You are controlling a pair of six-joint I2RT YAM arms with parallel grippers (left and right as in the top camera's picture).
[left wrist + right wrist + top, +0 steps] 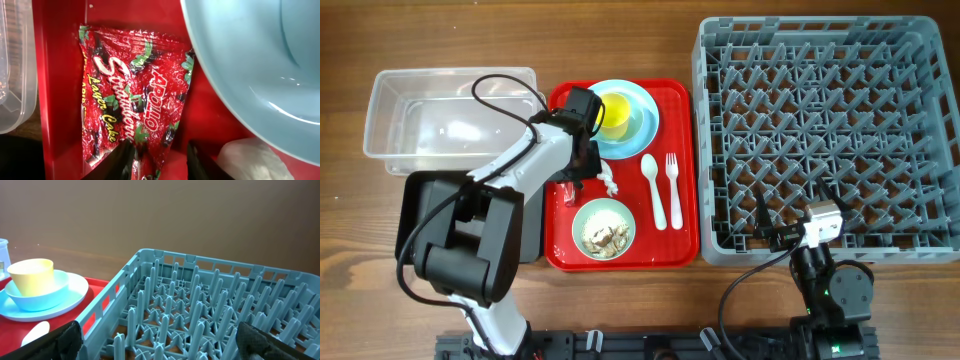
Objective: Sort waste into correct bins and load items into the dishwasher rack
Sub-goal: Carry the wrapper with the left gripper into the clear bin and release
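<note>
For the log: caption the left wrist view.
Left gripper closing on crinkled red wrapper on flat red tray, beside light-blue plate.

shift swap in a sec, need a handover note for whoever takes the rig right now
Left tool: closing, fingers astride the lower end of the red wrapper on the red tray. Right tool: open, holding nothing, at the near edge of the rack.
On the red tray: plate carrying small blue bowl and yellow cup, spoon, fork, tissue, green bowl with food scraps.
Bins: clear tub and black tray left of the red tray.
Done: nothing binned or racked. Left: all of it, wrapper first.
</note>
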